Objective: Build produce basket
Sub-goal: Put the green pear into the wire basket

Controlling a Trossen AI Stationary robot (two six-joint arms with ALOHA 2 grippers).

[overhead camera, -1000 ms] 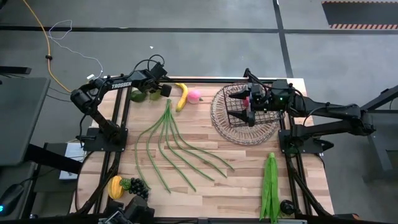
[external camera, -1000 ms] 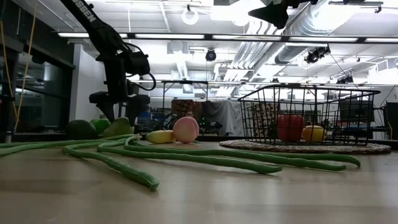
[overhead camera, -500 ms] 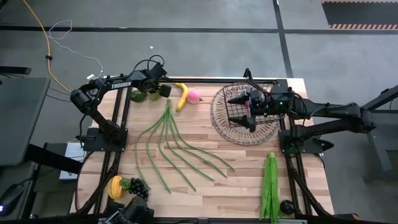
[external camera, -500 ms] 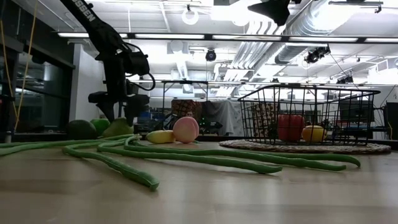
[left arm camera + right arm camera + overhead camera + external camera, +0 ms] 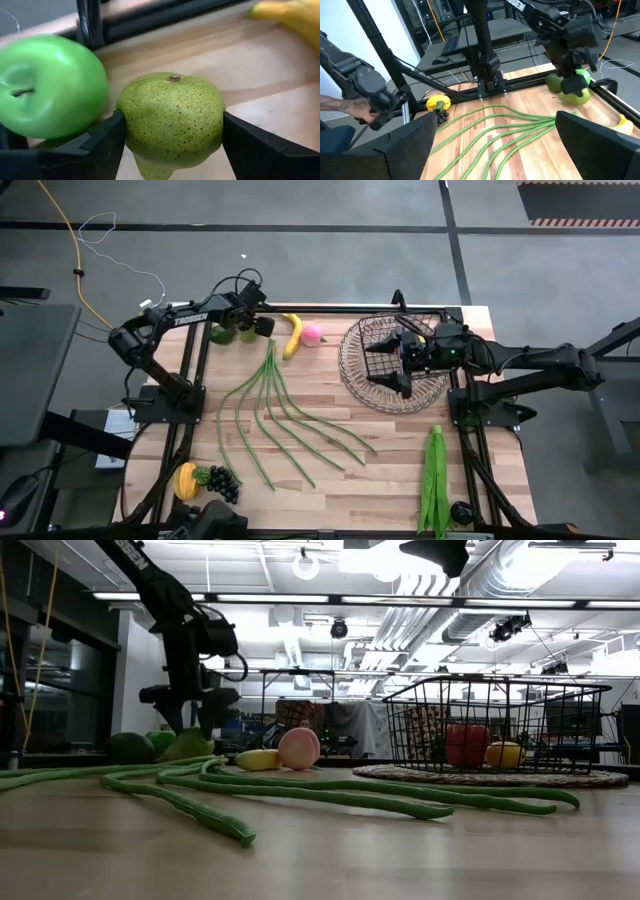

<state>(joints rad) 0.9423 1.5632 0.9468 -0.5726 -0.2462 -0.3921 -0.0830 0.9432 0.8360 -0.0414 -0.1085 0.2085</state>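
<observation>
The pear is being bracketed by the left gripper at the far left corner of the table, its two fingers lying against the fruit's flanks, closed on it, probably so that it can be lifted clear of the green apple sitting just beside it. The grip is being taken low on the pear's widest part, which should keep the rounded fruit from slipping. The right gripper is being held above the basket with its fingers spread wide and nothing between them. Inside the basket a red pepper and a yellow fruit are already lying. The long green beans, banana and pink peach are being left on the table for now.
</observation>
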